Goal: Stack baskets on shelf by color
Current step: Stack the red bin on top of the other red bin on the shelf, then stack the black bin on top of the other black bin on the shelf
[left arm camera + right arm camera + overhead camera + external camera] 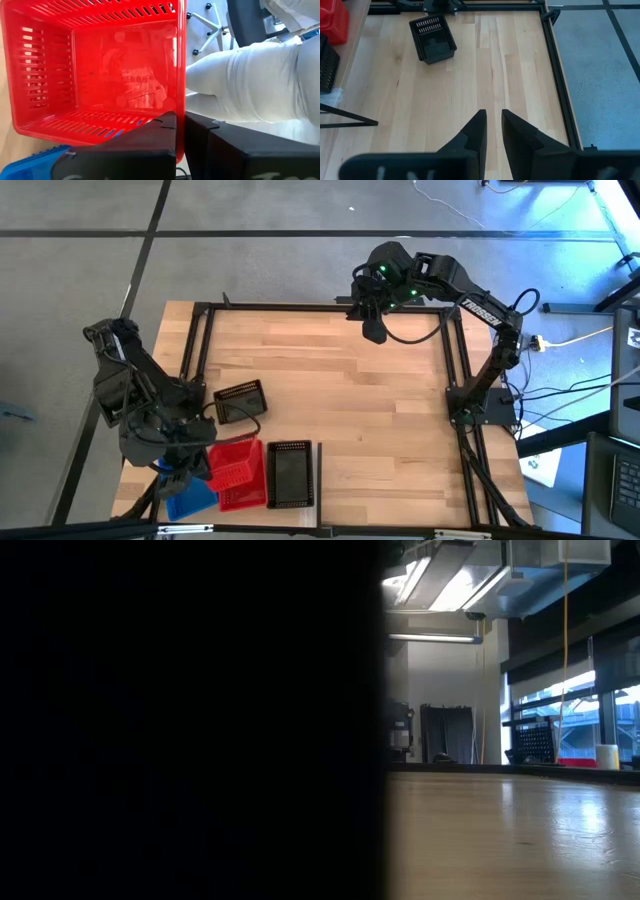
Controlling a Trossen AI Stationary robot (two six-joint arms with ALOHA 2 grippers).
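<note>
Wooden tabletop, two black baskets, red and blue seemingly one each — left tool clamping red basket, right tool empty, ajar.

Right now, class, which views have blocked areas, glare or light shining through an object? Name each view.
Low view: the left half is black, blocked by something close; glare streaks the tabletop. Left wrist view: light glows through the red basket. High and right wrist views: evenly lit, unobstructed.
</note>
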